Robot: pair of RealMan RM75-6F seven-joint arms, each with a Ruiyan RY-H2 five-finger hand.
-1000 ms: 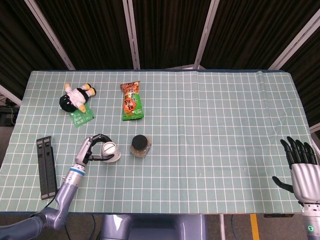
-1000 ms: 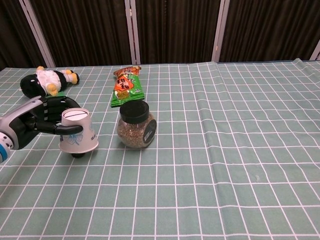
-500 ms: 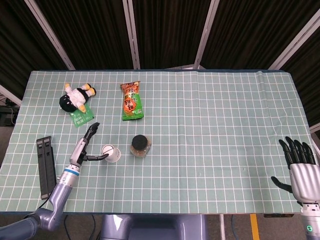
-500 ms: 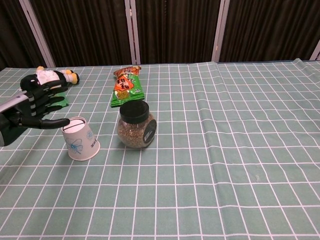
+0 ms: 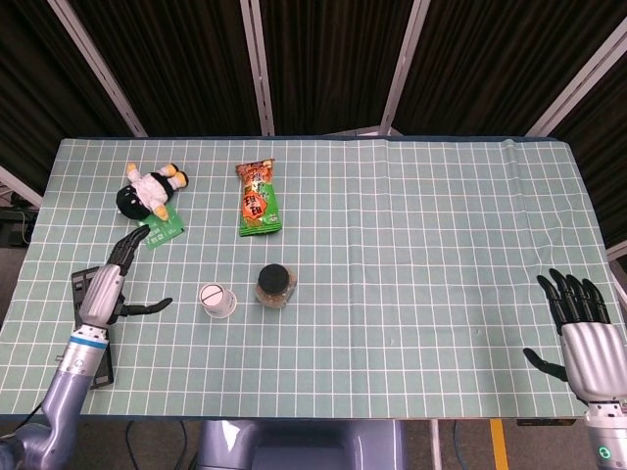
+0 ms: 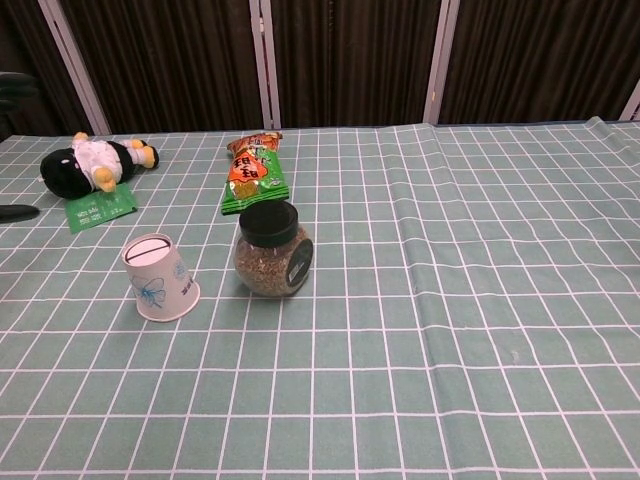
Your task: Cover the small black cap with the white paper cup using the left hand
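The white paper cup (image 5: 217,300) (image 6: 159,278) stands upside down on the checked cloth, just left of the glass jar. The small black cap is hidden; no part of it shows in either view. My left hand (image 5: 110,285) is off the cup, well to its left, with fingers spread and nothing in it. Only dark fingers and the thumb of it show at the chest view's left edge. My right hand (image 5: 580,326) hovers open at the table's front right corner, far from the cup.
A glass jar (image 5: 275,285) (image 6: 272,249) with a black lid stands right of the cup. A snack packet (image 5: 259,198) and a plush toy (image 5: 150,190) on a green sachet lie farther back. A black strip (image 5: 90,323) lies by the left edge.
My left hand let go of the cup, set it down upside down, and drew back to the left. The black cap seen under the cup's rim a second ago no longer shows.
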